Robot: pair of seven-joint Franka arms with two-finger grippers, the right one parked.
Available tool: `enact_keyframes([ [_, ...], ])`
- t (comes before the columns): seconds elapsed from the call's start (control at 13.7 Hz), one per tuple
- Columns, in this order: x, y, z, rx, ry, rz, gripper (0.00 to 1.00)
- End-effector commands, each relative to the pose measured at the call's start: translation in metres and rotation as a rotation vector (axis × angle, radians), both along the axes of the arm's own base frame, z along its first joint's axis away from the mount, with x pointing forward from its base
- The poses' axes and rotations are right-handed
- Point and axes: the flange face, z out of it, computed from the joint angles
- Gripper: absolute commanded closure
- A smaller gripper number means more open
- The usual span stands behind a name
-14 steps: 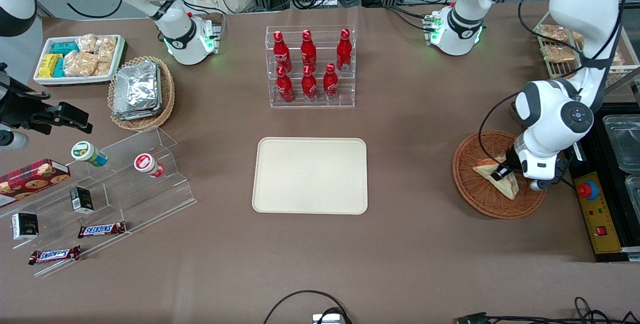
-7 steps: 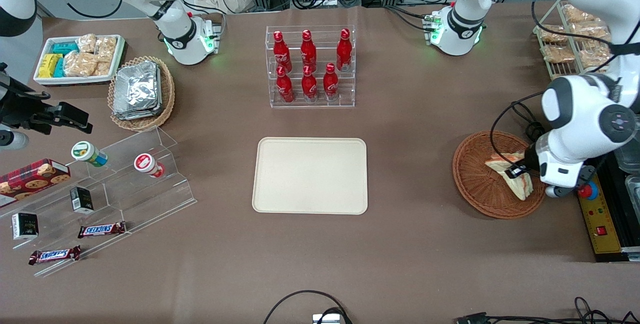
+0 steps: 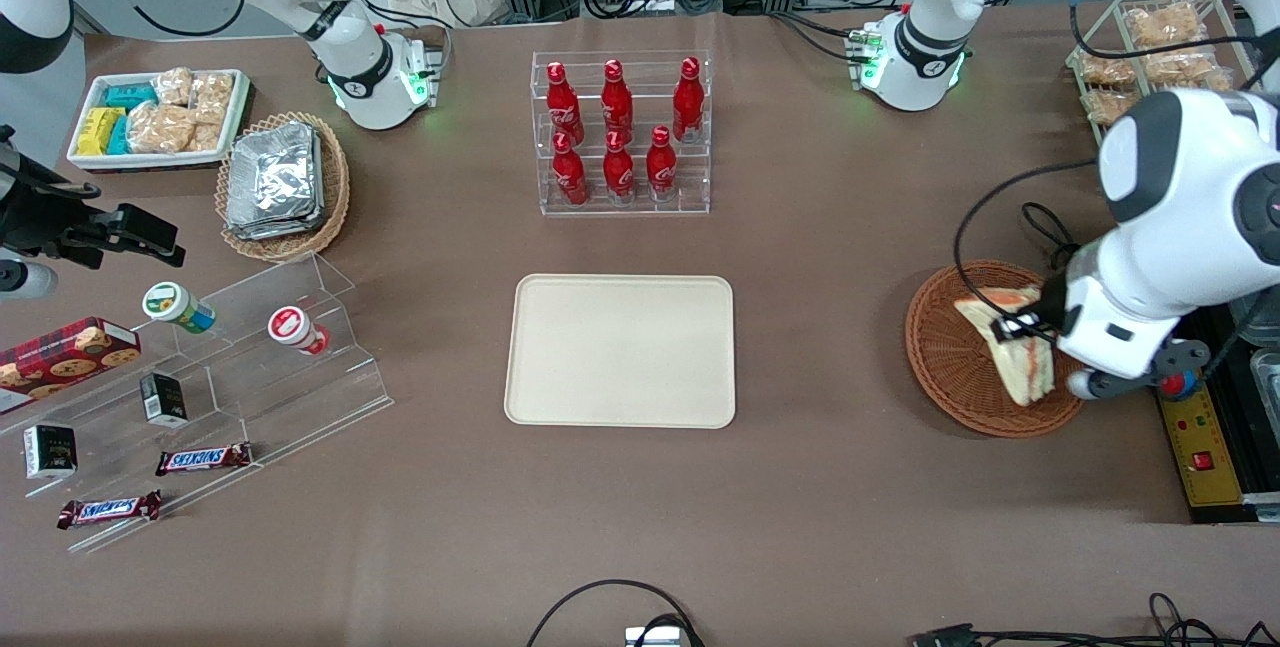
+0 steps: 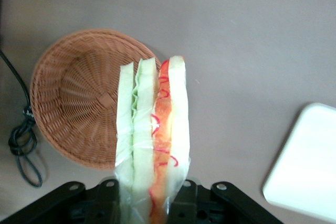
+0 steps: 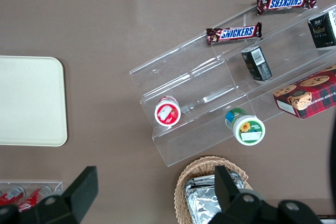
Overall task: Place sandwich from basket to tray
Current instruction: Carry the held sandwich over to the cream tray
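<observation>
The sandwich point(image 3: 1018, 355) point(image 4: 152, 124), a plastic-wrapped white wedge with orange and green layers, hangs above the reddish-brown basket point(image 3: 940, 352) point(image 4: 79, 103), clear of its weave. My left gripper point(image 3: 1008, 329) point(image 4: 149, 205) is shut on its wide end, with one black finger point(image 4: 109, 195) on each flat bread face. The basket holds nothing else. The cream tray point(image 3: 620, 350) point(image 4: 310, 166) point(image 5: 29, 100) lies flat at the table's middle, toward the parked arm's end from the basket, with nothing on it.
A clear rack of red bottles point(image 3: 620, 137) stands farther from the camera than the tray. A black cable point(image 3: 1040, 227) and a control box with a red button point(image 3: 1195, 427) lie beside the basket. A wire rack of bagged snacks point(image 3: 1150, 57) is farther back. Stepped acrylic shelves point(image 3: 230, 377) sit near the parked arm.
My gripper has risen with the sandwich, which lay in the basket a second ago and now hangs above it. The arm has swung upward and slightly outward.
</observation>
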Motion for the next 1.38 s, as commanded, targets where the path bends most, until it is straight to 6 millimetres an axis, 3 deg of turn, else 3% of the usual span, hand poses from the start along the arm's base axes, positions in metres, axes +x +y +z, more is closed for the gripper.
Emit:
enact_keyframes([
  [0.0, 0.005, -0.054, 0.018, 0.003, 0.053, -0.102, 1.0],
  [0.36, -0.016, -0.133, 0.037, 0.001, 0.028, -0.22, 1.0],
  [0.58, -0.011, -0.161, 0.031, 0.021, 0.05, -0.263, 1.0],
  [1.02, -0.006, -0.242, -0.008, 0.051, 0.018, -0.27, 1.0],
  [1.31, -0.003, -0.277, -0.055, 0.023, 0.003, -0.233, 1.0],
])
